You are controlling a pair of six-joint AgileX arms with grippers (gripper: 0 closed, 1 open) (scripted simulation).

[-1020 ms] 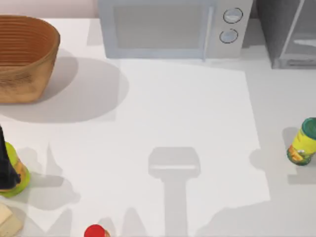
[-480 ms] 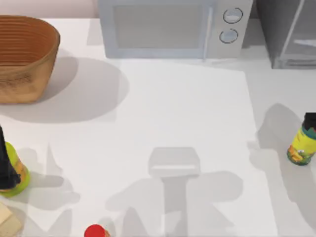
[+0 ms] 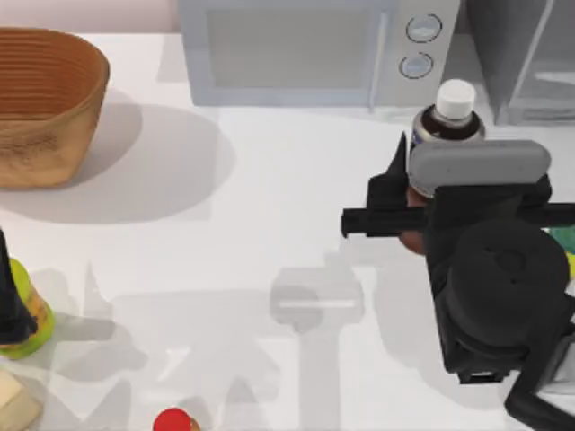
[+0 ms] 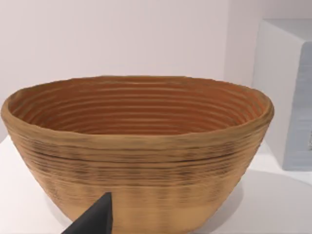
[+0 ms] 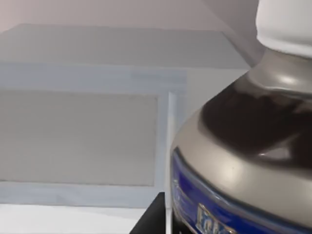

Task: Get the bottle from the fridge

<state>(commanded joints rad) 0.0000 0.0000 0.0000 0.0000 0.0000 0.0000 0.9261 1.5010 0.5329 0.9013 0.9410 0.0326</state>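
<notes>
The bottle (image 3: 446,121) has a white cap, a pale grey neck and a dark brown band on its shoulder. It is held upright above the table, in front of the microwave's right end. My right gripper (image 3: 418,193) is shut on its lower body, with the black wrist trailing toward the front right. In the right wrist view the bottle (image 5: 243,146) is very close, with a blue label band, and one dark fingertip (image 5: 152,217) lies beside it. The dark grey fridge (image 3: 526,63) stands at the back right corner, behind the bottle. My left gripper (image 3: 11,305) is parked at the table's left edge.
A light grey microwave (image 3: 305,49) stands at the back middle and a woven basket (image 3: 45,103) at the back left. A yellow can (image 3: 563,242) peeks out behind my right arm. A red-capped item (image 3: 173,420) and a pale block (image 3: 13,400) lie along the front left.
My right arm has come in from the right side with the bottle in its gripper and now covers most of the yellow can. The left arm has not moved.
</notes>
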